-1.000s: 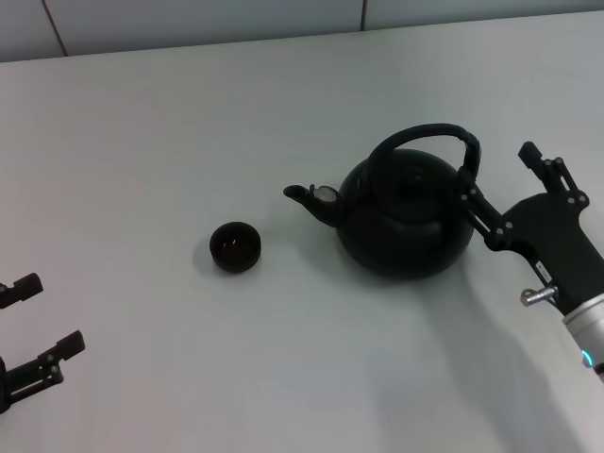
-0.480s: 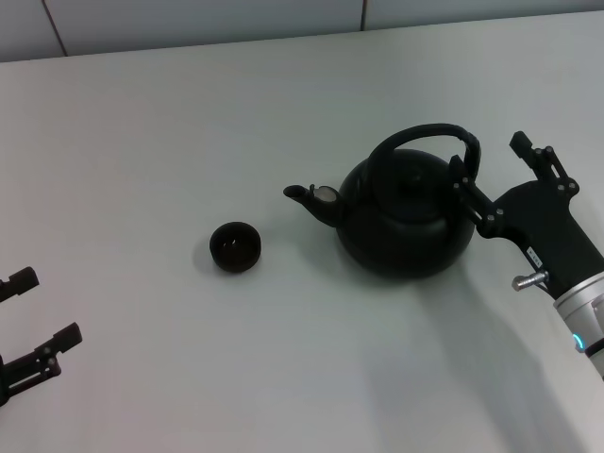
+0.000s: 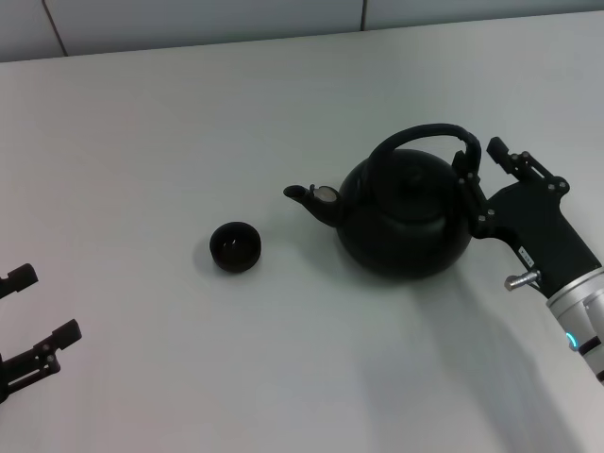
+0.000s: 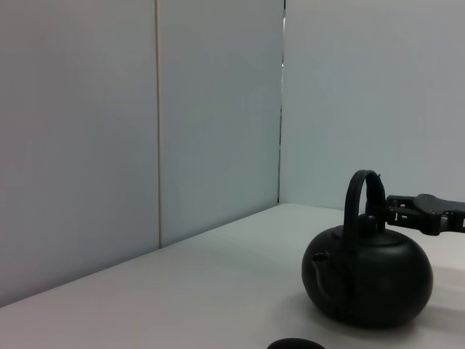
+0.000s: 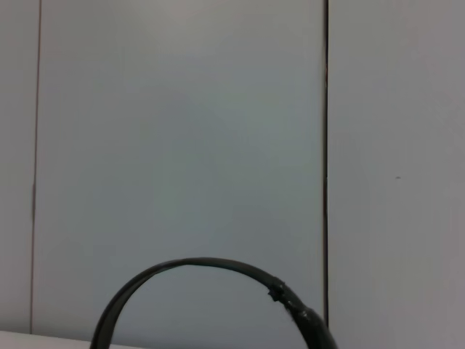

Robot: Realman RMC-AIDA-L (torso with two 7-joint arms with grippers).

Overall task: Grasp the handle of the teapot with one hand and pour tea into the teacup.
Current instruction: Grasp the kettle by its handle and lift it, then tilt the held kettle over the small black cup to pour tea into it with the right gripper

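The matte-black teapot (image 3: 404,225) stands right of the table's middle, spout pointing left. Its arched handle (image 3: 422,135) loops over the lid. The small dark teacup (image 3: 234,247) sits to the left of the spout, apart from it. My right gripper (image 3: 479,157) is open, level with the handle's right end, with one finger on each side of it and not closed on it. My left gripper (image 3: 40,310) is open and empty at the front left. The left wrist view shows the teapot (image 4: 367,280), its handle (image 4: 357,200), the right gripper (image 4: 407,211) and the cup's rim (image 4: 294,344). The right wrist view shows only the handle's arch (image 5: 196,270).
The white table (image 3: 189,132) ends at a grey panelled wall (image 3: 189,19) at the back. Nothing else stands on the table.
My right gripper has moved slightly left at the right end of the handle. The teapot and the cup have not moved; the left arm has moved slightly.
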